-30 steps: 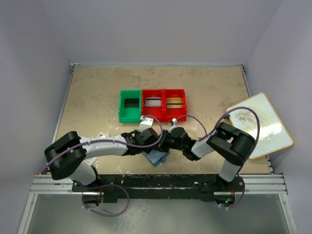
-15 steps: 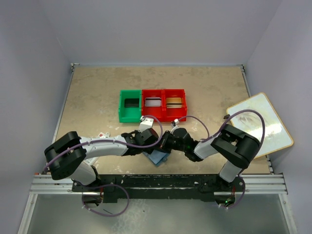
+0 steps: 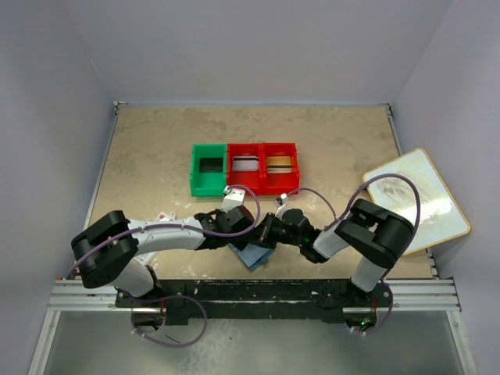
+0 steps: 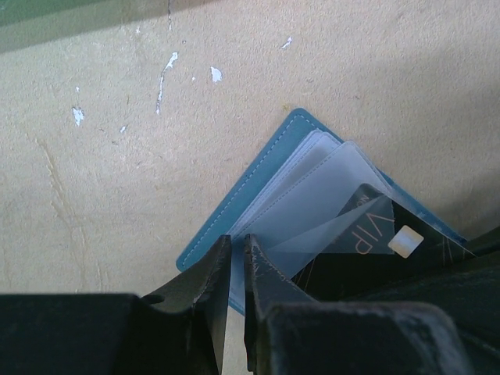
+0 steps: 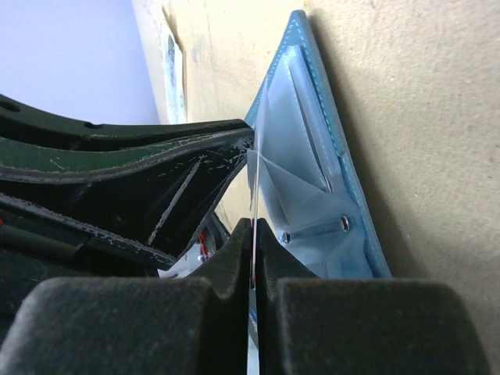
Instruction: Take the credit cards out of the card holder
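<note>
The card holder (image 4: pixel 228 215) is laid open on the counter (image 3: pixel 156 156), close to the arm bases. In the left wrist view its blue cover with pale stitching and its clear pockets can be seen. A VIP card (image 4: pixel 367 242) is seen there too. It is black with gold letters and a small chip, and it is partly covered by a clear pocket. From above, only a small blue corner of the holder is shown, because both arms are over it. In the right wrist view the holder is seen from the side, with its pale blue inside showing.

The left fingers (image 4: pixel 205 289) are pressed nearly together on the holder's near edge. The right fingers (image 5: pixel 226 273) are pressed together on a thin flat edge, which looks to be a clear pocket of the holder.

Behind the card holder, a green bin (image 3: pixel 207 186) and a red bin (image 3: pixel 266 186) are set side by side, touching. A dark shape (image 3: pixel 210 165) is seen in the green bin. A silver-grey card (image 3: pixel 245 163) is held in one part of the red bin and a gold card (image 3: pixel 281 164) in the other. To the right of the card holder, well apart, a pale board (image 3: pixel 414 199) is seen at the counter's edge.
</note>
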You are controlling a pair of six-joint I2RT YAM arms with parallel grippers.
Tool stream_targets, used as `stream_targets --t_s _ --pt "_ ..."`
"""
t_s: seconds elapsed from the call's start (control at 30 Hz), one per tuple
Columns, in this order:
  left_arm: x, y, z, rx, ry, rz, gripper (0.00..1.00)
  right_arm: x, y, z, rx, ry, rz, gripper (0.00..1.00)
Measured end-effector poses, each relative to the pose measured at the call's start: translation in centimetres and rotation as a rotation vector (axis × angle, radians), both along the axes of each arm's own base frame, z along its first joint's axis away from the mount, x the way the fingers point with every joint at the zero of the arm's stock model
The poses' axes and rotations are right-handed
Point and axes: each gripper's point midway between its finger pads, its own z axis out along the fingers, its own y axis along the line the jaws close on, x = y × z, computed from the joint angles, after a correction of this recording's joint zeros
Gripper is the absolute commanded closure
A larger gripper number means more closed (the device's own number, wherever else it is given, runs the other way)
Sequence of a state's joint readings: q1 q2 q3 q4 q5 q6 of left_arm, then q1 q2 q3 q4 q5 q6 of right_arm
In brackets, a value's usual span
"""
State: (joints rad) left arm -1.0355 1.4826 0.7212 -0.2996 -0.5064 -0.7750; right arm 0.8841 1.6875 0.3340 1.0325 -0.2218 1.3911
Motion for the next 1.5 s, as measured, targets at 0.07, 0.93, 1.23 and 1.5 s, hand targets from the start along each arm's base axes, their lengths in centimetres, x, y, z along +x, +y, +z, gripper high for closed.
stream_targets --t_s 0.07,0.93,1.23,1.5 --pt "0.0 0.0 0.0 0.001 0.000 0.001 0.91 0.0 0.3 0.1 0.015 -0.015 0.015 1.00" --pt "-0.1 1.9 -0.4 0.048 -0.012 0.062 0.91 -1.4 0.4 0.9 0.044 -0.140 0.137 1.00" --pt "0.1 3.6 2.0 0.029 -0.077 0.131 0.84 -0.2 1.9 0.4 -0.054 -0.119 0.209 1.00" --pt "-0.8 3.0 5.4 -0.248 -0.127 0.150 0.83 1.4 2.1 -0.5 -0.121 -0.046 0.155 1.00"
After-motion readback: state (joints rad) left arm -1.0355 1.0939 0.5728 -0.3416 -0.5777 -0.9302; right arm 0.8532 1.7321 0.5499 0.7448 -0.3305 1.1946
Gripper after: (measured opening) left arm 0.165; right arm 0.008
